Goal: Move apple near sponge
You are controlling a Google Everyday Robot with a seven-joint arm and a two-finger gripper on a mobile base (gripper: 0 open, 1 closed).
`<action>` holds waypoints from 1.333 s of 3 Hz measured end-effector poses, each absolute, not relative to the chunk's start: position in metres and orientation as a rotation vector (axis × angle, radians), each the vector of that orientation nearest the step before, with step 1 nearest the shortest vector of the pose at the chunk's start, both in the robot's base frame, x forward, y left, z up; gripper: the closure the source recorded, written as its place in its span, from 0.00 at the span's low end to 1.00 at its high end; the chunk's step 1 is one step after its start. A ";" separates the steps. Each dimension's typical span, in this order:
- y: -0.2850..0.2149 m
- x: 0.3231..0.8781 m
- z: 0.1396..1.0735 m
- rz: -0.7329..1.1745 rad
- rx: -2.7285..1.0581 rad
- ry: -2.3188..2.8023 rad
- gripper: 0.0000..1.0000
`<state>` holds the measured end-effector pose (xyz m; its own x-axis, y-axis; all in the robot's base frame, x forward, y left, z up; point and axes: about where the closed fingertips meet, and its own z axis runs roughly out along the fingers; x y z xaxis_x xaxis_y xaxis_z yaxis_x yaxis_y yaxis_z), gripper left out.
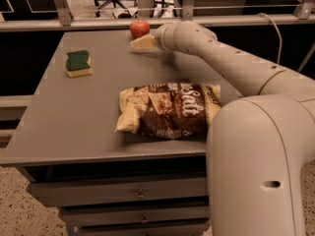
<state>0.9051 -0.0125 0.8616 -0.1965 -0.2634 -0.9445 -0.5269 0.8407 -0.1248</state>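
Apple [140,28] looks firm, smooth, likely to roll; I'd pinch its middle; gripper [142,42] just beside it, can't tell its state

On the matt surface [74,127] lie a glossy apple [140,28], a rough-topped foam sponge [78,63] and a crinkly shiny bag [170,110], the smooth plastic gripper [142,42] just beside the apple.

1 table [74,117] w/ 1 apple [140,28], 1 sponge [78,63], 1 chip bag [170,110]; 1 gripper [141,43] just beside apple, far edge.
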 end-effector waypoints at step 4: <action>0.036 0.933 0.866 0.374 -0.624 1.790 0.00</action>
